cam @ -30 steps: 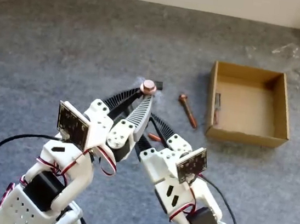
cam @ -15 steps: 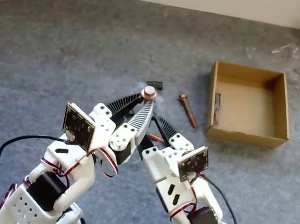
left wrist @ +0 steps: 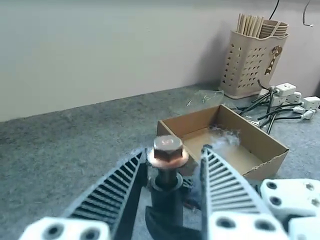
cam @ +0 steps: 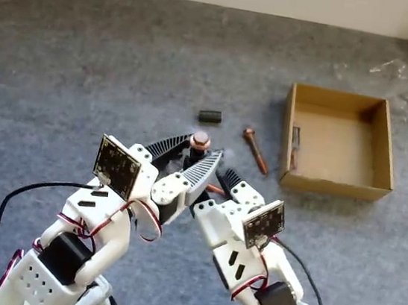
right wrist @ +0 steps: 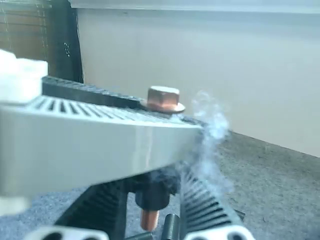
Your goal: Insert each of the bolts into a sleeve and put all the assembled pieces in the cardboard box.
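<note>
Left gripper (cam: 205,147) spread round bolt (left wrist: 167,149) — right gripper (right wrist: 151,201) pinching sleeve (right wrist: 152,191); loose bolt (cam: 255,150) before box (cam: 335,187).

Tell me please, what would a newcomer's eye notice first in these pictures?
First, the copper bolt standing in a black sleeve, held above the carpet between the left gripper and the right gripper at the middle. Next, the open cardboard box to the right, with a loose bolt and a spare sleeve lying on the carpet to its left.
</note>
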Available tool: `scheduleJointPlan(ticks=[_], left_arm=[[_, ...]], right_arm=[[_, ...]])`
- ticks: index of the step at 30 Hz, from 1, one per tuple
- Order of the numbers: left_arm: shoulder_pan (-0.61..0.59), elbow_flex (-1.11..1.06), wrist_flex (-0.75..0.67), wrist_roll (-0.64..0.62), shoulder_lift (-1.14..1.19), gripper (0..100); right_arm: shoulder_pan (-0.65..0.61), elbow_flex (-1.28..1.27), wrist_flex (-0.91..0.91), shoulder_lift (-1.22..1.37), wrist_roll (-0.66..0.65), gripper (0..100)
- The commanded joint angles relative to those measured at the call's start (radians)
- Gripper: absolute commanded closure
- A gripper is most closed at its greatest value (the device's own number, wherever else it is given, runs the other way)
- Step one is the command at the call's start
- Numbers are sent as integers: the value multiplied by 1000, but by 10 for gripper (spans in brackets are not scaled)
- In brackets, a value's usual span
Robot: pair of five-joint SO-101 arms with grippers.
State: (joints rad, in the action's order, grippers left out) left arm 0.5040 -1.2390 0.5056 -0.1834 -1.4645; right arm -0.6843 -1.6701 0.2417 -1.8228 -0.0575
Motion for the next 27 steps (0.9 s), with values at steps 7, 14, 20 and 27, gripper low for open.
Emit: scheduleJointPlan(ticks=[7, 14, 20, 27], left_arm=[[-104, 58, 5, 0, -15, 783], [-180, 81, 2, -2, -16, 783], [-286, 145, 2, -3, -16, 783], [-423, 53, 5, -2, -15, 886]], right_arm=[[12, -48, -4, -15, -12, 993], [51, -47, -2, -13, -14, 993], [159, -45, 12, -8, -8, 993], [277, 56, 191, -8, -8, 993]])
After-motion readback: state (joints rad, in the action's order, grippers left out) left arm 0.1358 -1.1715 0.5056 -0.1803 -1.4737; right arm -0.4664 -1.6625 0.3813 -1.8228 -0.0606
